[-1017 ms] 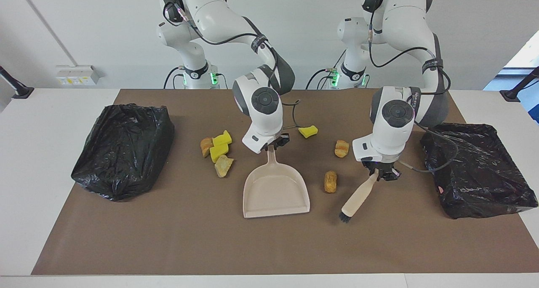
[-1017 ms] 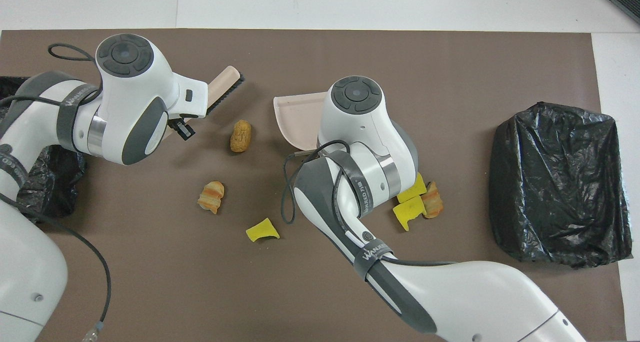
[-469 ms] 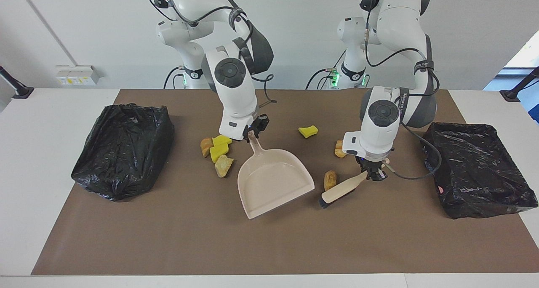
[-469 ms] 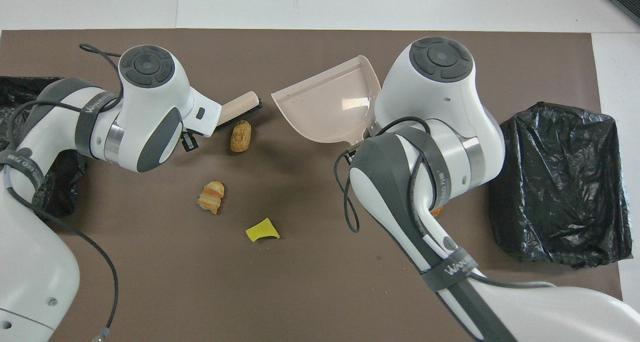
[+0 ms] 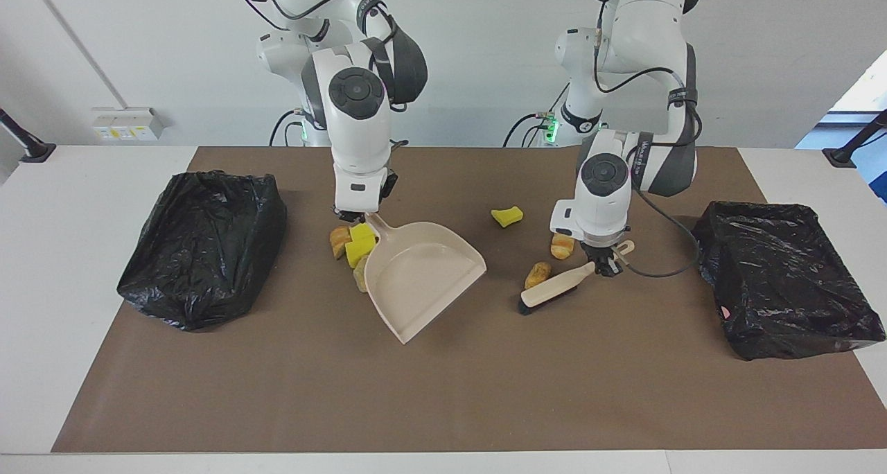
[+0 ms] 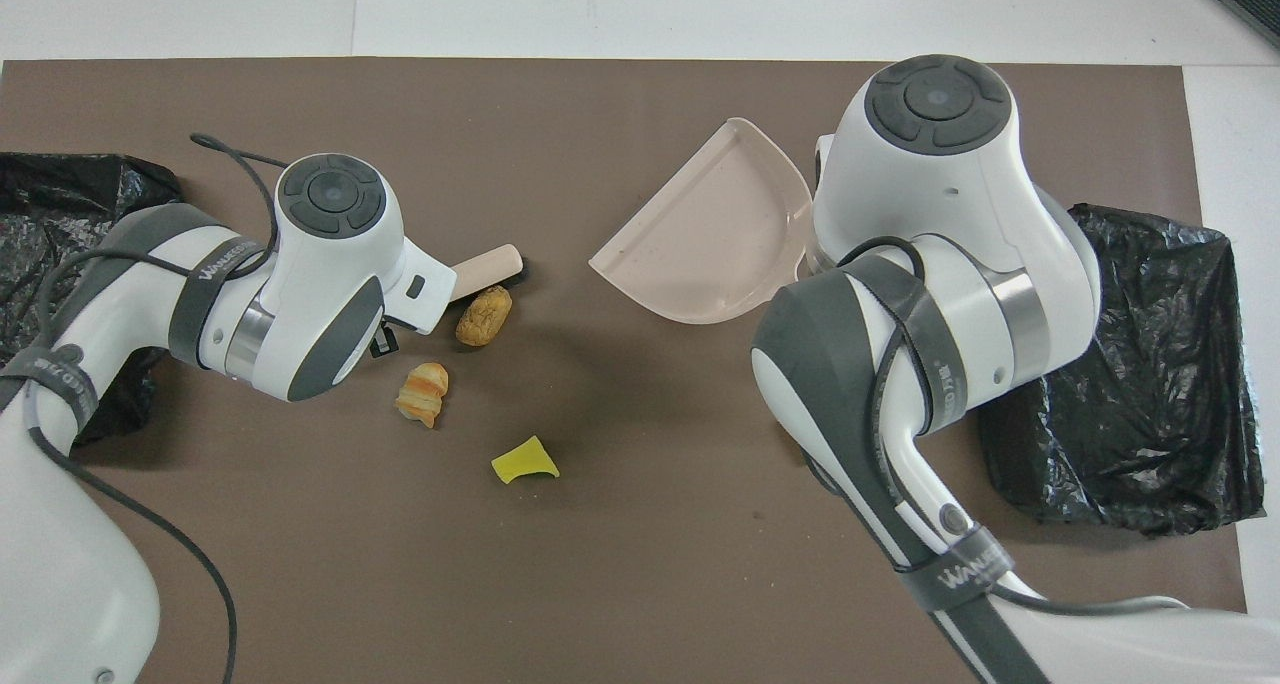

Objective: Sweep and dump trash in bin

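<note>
You see the left tool [image 5: 604,266] clamped on the brush [image 5: 551,289] handle, centre-right of frame. Right tool [image 5: 355,215] grips the dustpan [image 5: 423,274] handle, centre-left. Trash [image 5: 354,244] sits beside the pan; arm bands read "WANEED".

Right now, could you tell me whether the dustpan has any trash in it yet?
Empty. The dustpan, held by its handle in the right gripper, shows a bare pan in both views; the trash pieces all lie on the mat.

I see a white wall [image 5: 138,44] with a socket strip [image 5: 127,123], and daylight from a window [image 5: 863,93].
</note>
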`<control>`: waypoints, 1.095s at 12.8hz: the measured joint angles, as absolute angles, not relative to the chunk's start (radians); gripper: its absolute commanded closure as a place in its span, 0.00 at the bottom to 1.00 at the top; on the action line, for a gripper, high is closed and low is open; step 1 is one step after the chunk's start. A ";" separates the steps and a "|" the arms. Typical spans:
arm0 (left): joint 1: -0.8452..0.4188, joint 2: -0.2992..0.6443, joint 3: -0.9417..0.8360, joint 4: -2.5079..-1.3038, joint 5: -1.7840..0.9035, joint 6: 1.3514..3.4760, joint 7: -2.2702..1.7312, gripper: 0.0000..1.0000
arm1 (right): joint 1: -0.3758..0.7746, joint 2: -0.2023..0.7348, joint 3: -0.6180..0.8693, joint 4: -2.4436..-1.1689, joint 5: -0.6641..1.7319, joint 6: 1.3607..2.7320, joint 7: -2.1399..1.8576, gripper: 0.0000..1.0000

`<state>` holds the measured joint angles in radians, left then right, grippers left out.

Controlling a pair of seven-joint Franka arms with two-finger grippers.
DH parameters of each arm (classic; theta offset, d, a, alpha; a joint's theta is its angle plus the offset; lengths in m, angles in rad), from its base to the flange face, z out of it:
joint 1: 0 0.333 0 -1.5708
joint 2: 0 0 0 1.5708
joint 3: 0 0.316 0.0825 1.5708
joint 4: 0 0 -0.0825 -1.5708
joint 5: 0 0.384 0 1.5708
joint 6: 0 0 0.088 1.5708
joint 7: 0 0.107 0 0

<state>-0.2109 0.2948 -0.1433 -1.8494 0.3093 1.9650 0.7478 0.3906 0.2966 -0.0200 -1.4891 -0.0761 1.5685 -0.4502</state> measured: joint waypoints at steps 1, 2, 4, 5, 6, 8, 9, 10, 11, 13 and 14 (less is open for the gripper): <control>-0.211 0.267 -0.146 -1.880 0.309 1.958 0.746 1.00 | 0.390 0.296 -0.020 -1.493 -0.095 1.567 -0.514 1.00; -0.212 0.241 -0.152 -1.909 0.309 1.951 0.729 1.00 | 0.388 0.296 -0.020 -1.498 -0.105 1.567 -0.586 1.00; -0.218 0.206 -0.175 -1.949 0.309 1.927 0.648 1.00 | 0.381 0.289 -0.022 -1.522 -0.108 1.568 -0.706 1.00; -0.219 0.194 -0.191 -1.960 0.309 1.902 0.609 1.00 | 0.379 0.280 -0.022 -1.544 -0.109 1.568 -0.764 1.00; -0.221 0.183 -0.203 -1.964 0.309 1.876 0.576 1.00 | 0.380 0.267 -0.021 -1.573 -0.109 1.569 -0.807 1.00; -0.223 0.160 -0.209 -1.966 0.309 1.829 0.521 1.00 | 0.392 0.231 -0.018 -1.642 -0.117 1.587 -0.851 1.00; -0.223 0.148 -0.208 -1.967 0.309 1.808 0.483 1.00 | 0.400 0.211 -0.016 -1.680 -0.125 1.612 -0.886 1.00; -0.223 0.135 -0.207 -1.968 0.309 1.789 0.438 1.00 | 0.403 0.191 -0.014 -1.721 -0.130 1.642 -0.918 1.00; -0.223 0.121 -0.207 -1.968 0.309 1.764 0.374 1.00 | 0.404 0.169 -0.013 -1.769 -0.133 1.672 -0.937 1.00; -0.222 0.089 -0.206 -1.998 0.309 1.720 0.192 1.00 | 0.410 0.123 -0.011 -1.855 -0.136 1.702 -0.945 1.00; -0.222 0.071 -0.205 -2.032 0.306 1.718 0.091 1.00 | 0.424 0.104 -0.011 -1.887 -0.137 1.705 -0.945 1.00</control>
<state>-0.2215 0.0706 -0.2045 -2.0319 0.3055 1.7175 0.0905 0.4235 0.1041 -0.0106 -1.8868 -0.1370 1.7048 -0.9446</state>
